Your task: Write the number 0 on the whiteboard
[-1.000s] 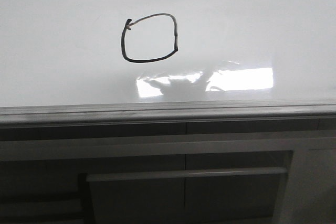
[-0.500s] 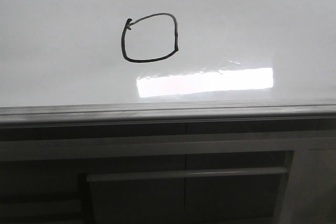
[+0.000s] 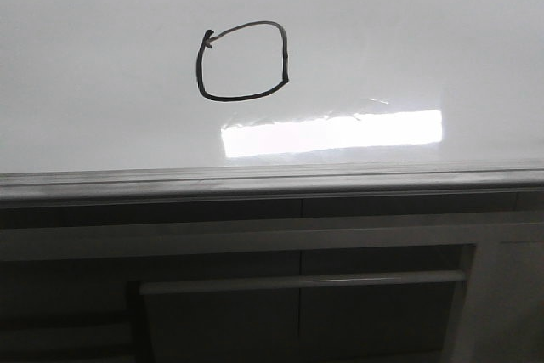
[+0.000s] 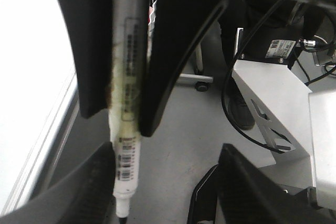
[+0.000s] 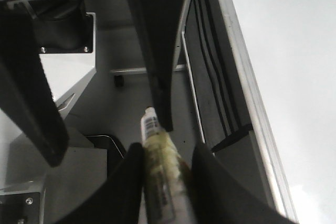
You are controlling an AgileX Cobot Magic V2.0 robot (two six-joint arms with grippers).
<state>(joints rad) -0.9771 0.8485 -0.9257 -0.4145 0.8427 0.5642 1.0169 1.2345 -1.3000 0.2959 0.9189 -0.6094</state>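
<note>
Sitting in the upper middle of the whiteboard (image 3: 408, 31), left of centre, the number 0 (image 3: 243, 61) is a thin black closed loop, squarish with rounded corners and a small tick at its upper left; its top stroke looks fainter than the rest. No jaws appear near it in the front view. Below it a bright bar of glare (image 3: 331, 133) lies across the glossy surface, and the grey edge rail (image 3: 272, 180) runs along the board's near side, with a dark panelled cabinet front (image 3: 297, 295) beneath.

In the left wrist view, the left gripper (image 4: 123, 116) has its jaws open; the right gripper holds a white marker (image 4: 126, 124), uncapped, its dark tip past the fingertips. The marker's barrel carries a yellowish stain and a barcode label; the print is too blurred to read.

In the right wrist view, the right gripper (image 5: 110, 140) has its jaws closed on the same yellow-stained marker (image 5: 157, 182).
</note>
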